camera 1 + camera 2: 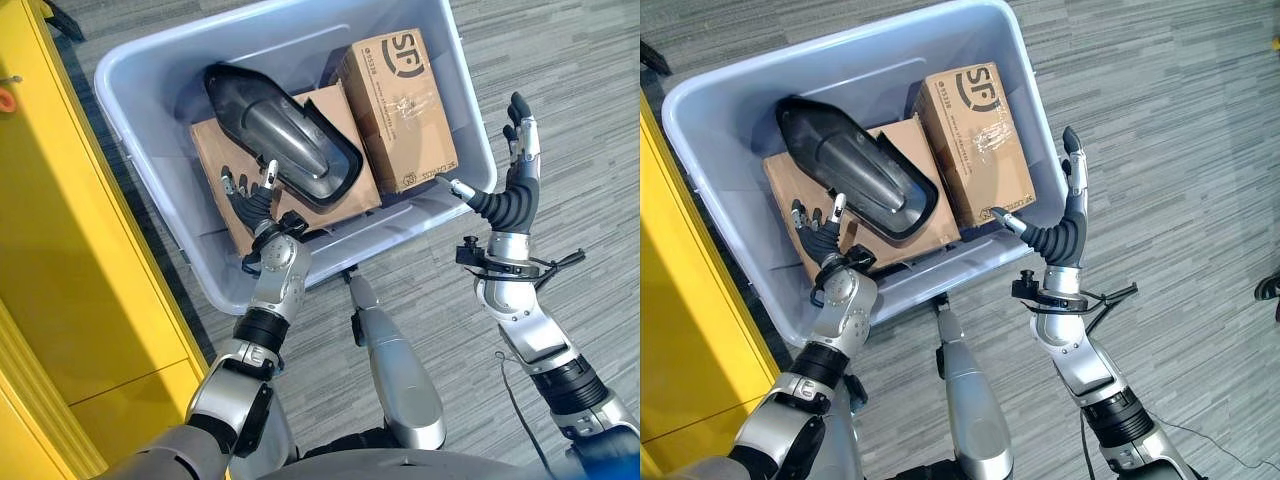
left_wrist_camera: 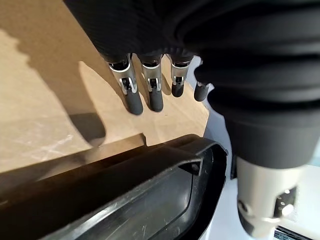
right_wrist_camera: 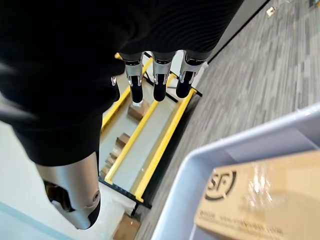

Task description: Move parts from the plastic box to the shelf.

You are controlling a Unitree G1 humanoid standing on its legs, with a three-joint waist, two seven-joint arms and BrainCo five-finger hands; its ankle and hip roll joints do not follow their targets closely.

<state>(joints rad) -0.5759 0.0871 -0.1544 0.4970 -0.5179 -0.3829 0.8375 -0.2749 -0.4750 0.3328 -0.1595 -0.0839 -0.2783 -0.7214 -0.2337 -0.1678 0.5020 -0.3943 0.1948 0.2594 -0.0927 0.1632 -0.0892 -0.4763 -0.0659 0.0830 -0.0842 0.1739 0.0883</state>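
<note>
Task looks barely started: no part lifted yet, by my read. The grey plastic box (image 1: 150, 75) holds three parts: a black moulded plastic shell (image 1: 280, 135) lying on a flat brown cardboard box (image 1: 215, 160), plus a taller brown cardboard carton (image 1: 398, 105) beside them. Left hand (image 1: 250, 200) hovers inside the box, fingers straight over the flat cardboard just beside the shell, grasping nothing. Right hand (image 1: 512, 175) is outside the box wall, spread wide, empty. Yellow shelf (image 1: 60, 230) stands past the left hand.

Grey plank floor (image 1: 1160, 120) (striped, carpet-like)
</note>
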